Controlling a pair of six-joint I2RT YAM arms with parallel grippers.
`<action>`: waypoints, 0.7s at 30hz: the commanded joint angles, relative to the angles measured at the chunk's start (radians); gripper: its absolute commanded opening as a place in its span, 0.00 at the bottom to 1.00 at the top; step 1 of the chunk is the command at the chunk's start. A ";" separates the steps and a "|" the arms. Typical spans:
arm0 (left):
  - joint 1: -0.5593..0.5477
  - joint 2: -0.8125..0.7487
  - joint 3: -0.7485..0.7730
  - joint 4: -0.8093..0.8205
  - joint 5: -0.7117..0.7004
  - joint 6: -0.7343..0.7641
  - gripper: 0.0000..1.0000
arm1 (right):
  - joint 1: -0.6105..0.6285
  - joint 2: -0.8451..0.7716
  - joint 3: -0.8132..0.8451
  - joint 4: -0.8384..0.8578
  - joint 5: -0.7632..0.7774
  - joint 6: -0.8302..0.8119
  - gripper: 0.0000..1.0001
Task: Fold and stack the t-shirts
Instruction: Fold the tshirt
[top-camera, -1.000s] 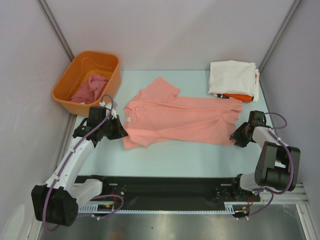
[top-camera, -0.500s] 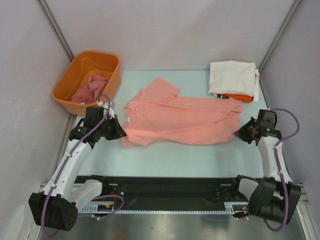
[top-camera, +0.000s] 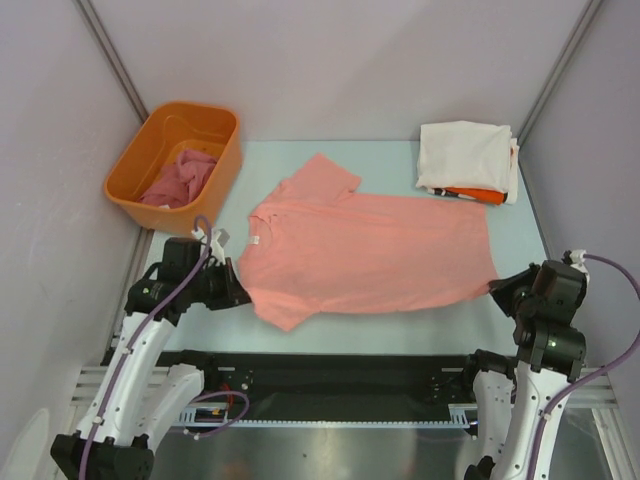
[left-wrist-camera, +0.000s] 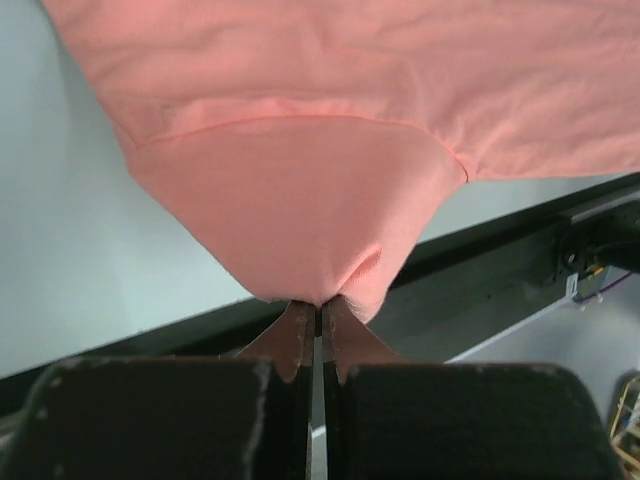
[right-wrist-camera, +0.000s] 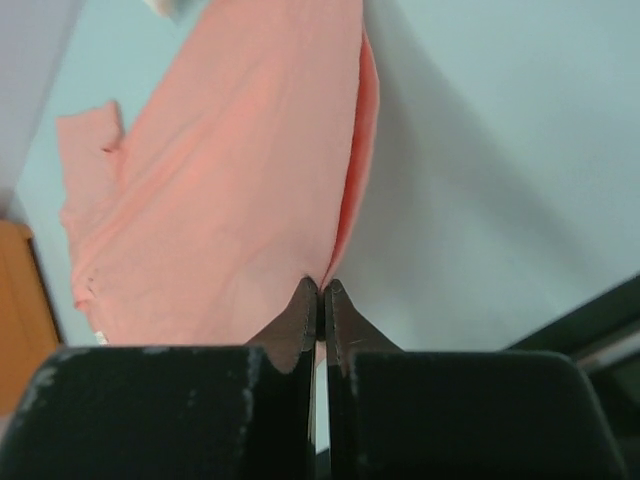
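- We've drawn both hands back toward the near edge: the salmon-pink t-shirt (top-camera: 370, 255) now is pulled taut, its near edge held up off the desk (top-camera: 400, 328), not bunched as it was 1 s ago.
- Our left hand (left-wrist-camera: 318, 318) is pinched tight on its near sleeve, and our right hand (right-wrist-camera: 322, 292) is clamped on the hem corner.
- The spread isn't done yet; the near edge must still be laid down.
- The cream-white folded shirt (top-camera: 463, 155) is unmoved at far right, and the rose-pink shirt (top-camera: 182, 178) stays in the orange tub (top-camera: 135, 165).

- No text, number or brand can be read anywhere.
- A small white tag (top-camera: 254, 240) at the collar of the salmon-pink t-shirt (top-camera: 370, 255) is too small to be read.
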 joint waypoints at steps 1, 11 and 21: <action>-0.021 -0.013 -0.047 -0.043 0.011 -0.015 0.00 | 0.015 -0.016 -0.063 -0.075 0.062 0.022 0.00; -0.022 0.291 0.151 0.038 -0.017 0.011 0.00 | 0.010 0.142 -0.089 0.063 0.047 -0.009 0.00; -0.022 0.810 0.548 0.112 -0.081 0.024 0.00 | 0.012 0.513 -0.098 0.412 -0.019 0.069 0.00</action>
